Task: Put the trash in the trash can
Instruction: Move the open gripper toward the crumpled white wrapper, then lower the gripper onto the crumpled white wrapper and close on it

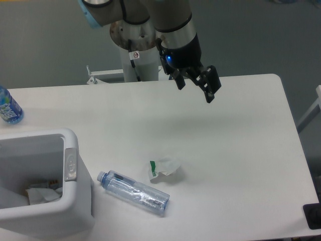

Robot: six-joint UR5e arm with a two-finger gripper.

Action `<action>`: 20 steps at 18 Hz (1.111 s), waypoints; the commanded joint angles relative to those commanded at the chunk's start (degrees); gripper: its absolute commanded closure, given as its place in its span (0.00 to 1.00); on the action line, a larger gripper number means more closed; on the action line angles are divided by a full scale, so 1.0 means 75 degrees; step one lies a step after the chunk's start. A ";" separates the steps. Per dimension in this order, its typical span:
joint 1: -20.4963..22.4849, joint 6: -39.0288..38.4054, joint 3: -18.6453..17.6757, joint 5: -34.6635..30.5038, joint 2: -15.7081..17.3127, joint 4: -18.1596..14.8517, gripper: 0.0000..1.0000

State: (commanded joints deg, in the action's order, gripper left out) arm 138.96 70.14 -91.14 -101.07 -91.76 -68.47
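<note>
Both trash items [150, 185] below hand [194, 86]

Silver arm [173, 20], black fingers [212, 85]

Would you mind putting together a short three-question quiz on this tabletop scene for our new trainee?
1. True or false: the gripper is holding the crumpled wrapper.
2. Which item lies nearer the trash can? A) the wrapper B) the clear plastic bottle C) both are touching it
3. Fill in: the bottle with the blue label stands at the table's far ____ edge as the camera sees it.

Key:
1. False; the gripper hangs open and empty above the table, and the wrapper lies on the surface.
2. B; the bottle lies on its side with its cap end toward the bin, not touching it.
3. Left.
</note>
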 joint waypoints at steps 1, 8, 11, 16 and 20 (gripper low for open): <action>-0.0012 0.0000 -0.0035 0.0012 0.0000 0.0012 0.00; -0.0058 -0.0758 -0.0082 0.0023 -0.0234 0.0409 0.00; -0.0175 -0.1871 -0.0059 0.0000 -0.0515 0.0527 0.00; -0.0667 -0.3429 -0.0164 0.0012 -0.1030 0.1065 0.00; -0.1066 -0.4511 -0.0468 0.0012 -0.1429 0.1604 0.00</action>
State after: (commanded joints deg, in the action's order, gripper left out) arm 130.96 36.30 -94.65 -100.99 -102.47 -56.43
